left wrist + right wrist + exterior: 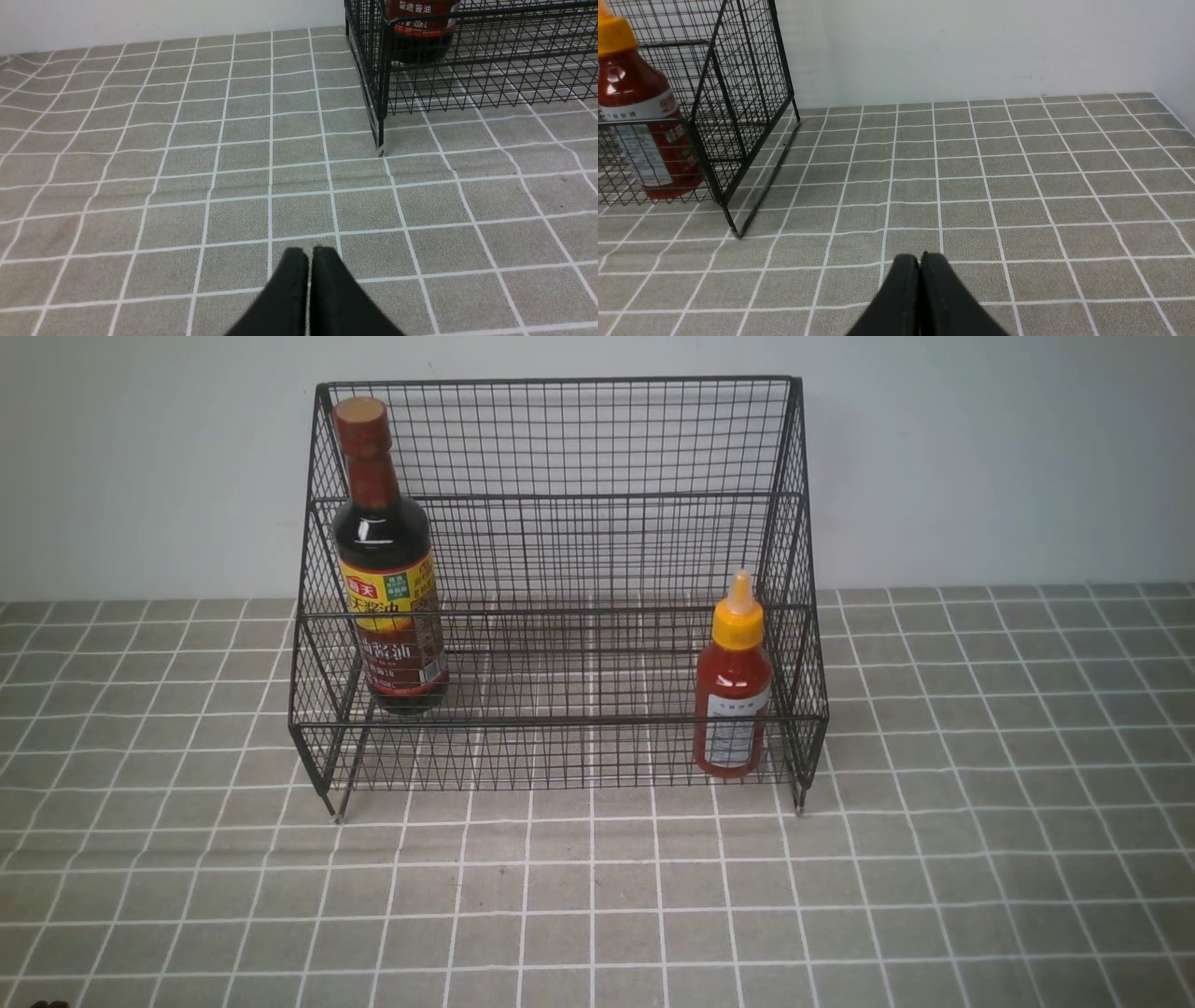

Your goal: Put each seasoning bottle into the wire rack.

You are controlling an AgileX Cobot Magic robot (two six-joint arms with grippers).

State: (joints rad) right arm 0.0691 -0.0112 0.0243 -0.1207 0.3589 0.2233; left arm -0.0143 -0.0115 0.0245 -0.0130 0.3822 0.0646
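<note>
Wrist views catch both arms held low and well short of the rack: the left gripper (309, 254) has its black jaws pressed together on nothing above the grey checked tablecloth (597, 896), and the right gripper (920, 259) is likewise closed and empty. Neither arm shows in the front view. The large black wire-mesh rack (560, 569) stands at the far middle, against the pale wall (980, 457). The tall dark soy sauce bottle with brown cap (387, 560) stands upright inside at its left end, on the middle step. The small red sauce bottle with yellow nozzle cap (733, 686) is upright at the right end, lowest tier. Bare cloth spreads wide on the near side, left and right.
</note>
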